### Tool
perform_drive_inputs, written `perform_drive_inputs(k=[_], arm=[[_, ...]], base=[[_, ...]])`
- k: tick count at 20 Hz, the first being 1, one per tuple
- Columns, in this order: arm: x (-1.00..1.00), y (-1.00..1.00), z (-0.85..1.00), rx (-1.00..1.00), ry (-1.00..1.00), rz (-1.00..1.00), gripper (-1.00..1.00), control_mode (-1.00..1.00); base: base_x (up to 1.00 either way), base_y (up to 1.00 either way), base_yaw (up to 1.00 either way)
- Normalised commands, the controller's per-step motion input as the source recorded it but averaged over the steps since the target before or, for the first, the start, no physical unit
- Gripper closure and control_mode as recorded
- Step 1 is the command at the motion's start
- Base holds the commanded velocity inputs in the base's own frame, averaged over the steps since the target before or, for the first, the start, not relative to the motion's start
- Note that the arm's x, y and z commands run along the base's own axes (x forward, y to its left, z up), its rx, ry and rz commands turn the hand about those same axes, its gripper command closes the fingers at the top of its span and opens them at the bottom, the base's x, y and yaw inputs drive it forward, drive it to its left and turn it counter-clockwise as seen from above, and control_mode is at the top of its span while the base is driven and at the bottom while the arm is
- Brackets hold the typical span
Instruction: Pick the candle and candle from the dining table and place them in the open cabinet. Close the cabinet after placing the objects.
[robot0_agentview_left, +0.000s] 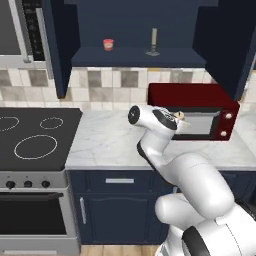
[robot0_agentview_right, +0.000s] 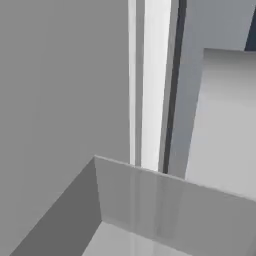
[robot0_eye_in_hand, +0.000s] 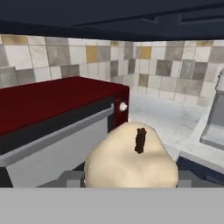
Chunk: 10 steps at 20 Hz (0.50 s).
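The cabinet (robot0_agentview_left: 135, 57) is seen open above the desk (robot0_agentview_left: 107, 142), doors swung wide. On its shelf, left to right: a small red cup (robot0_agentview_left: 108, 44), then the slim olive taper candle (robot0_agentview_left: 153, 42) standing upright on its dark base, well apart from the cup. That candle is judged already placed. Lower and to the right, a red microwave (robot0_agentview_left: 192, 107) sits on the desk. Just in front of it the end effector (robot0_agentview_left: 181, 119) is held closed around the lumpy cream candle (robot0_eye_in_hand: 131, 159), wick up, well below the shelf. The candle is judged light, stiff but waxy, so slippery and easily dented; a grip low across the widest part of the body is judged best, away from the wick. Cabinet closing is not yet done.
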Motion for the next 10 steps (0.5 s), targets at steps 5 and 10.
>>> perform_drive_inputs(k=[5,10], arm=[[0.0,0.0,0.0,0.0,0.0,0.0,1.0,1.0],[0.0,0.0,0.0,0.0,0.0,0.0,1.0,1.0]], base=[[0.77,0.06,0.0],[0.68,0.31,0.0]])
